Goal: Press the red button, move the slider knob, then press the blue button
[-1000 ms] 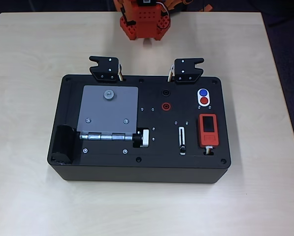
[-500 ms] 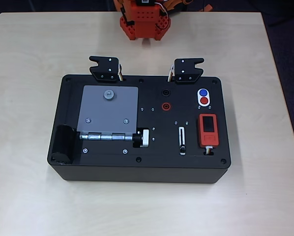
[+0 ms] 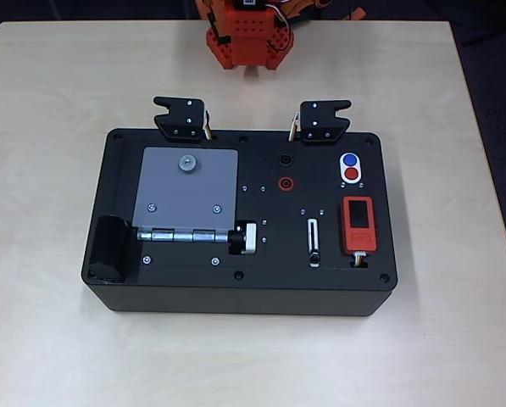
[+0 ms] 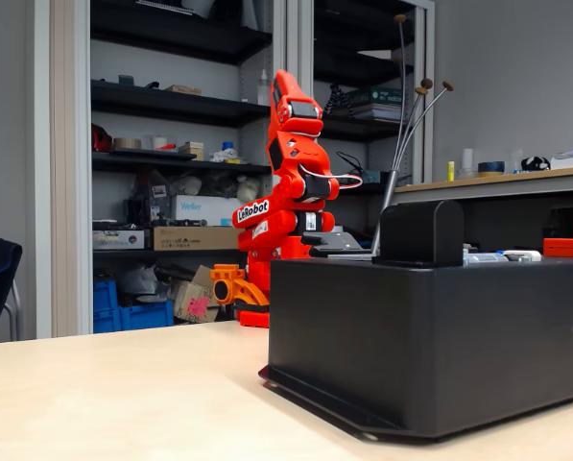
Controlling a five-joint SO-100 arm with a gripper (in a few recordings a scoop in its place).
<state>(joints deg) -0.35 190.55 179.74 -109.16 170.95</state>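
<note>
The arm sits folded at the surface's 12 o'clock edge, well apart from the box; its end effector is pressed together.

The red button touches the blue button, blue at its 12 o'clock, so a wide tip could press the wrong one or both. The slider knob sits at its track's 6 o'clock end; being tiny, it could slip free.

"LeRobot" reads on the arm.

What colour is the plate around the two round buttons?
White; the plate shows best in the overhead view, framing the blue button and red button.
</note>
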